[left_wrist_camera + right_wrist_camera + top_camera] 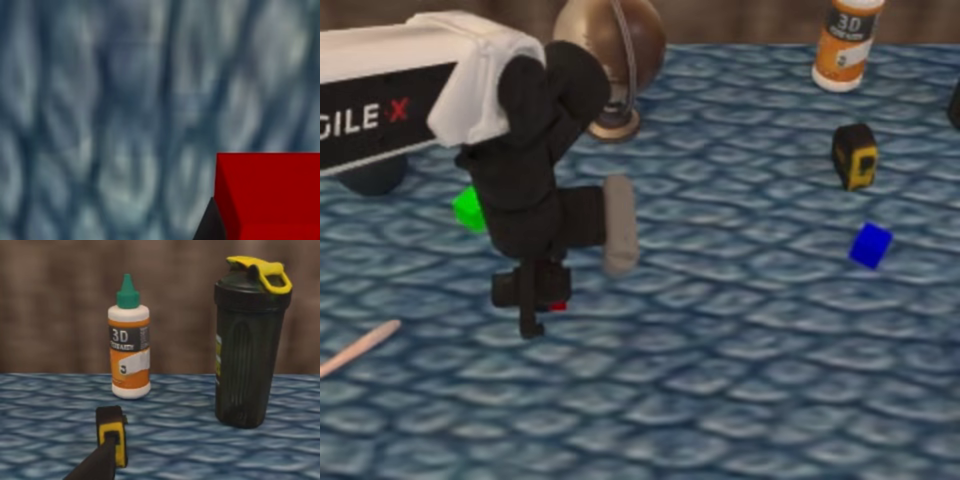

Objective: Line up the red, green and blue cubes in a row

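The left gripper (538,300) stood over the red cube (557,306) toward the table's left edge; its finger state could not be told.

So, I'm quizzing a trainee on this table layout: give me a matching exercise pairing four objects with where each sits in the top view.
Things:
1. green cube
2. blue cube
3. tape measure
4. red cube

Places:
A. right side, nearer the front than the tape measure
B. under the left gripper
C. left side, partly hidden by the left arm
D. right side, near the orange glue bottle

Pairs: 1-C, 2-A, 3-D, 4-B
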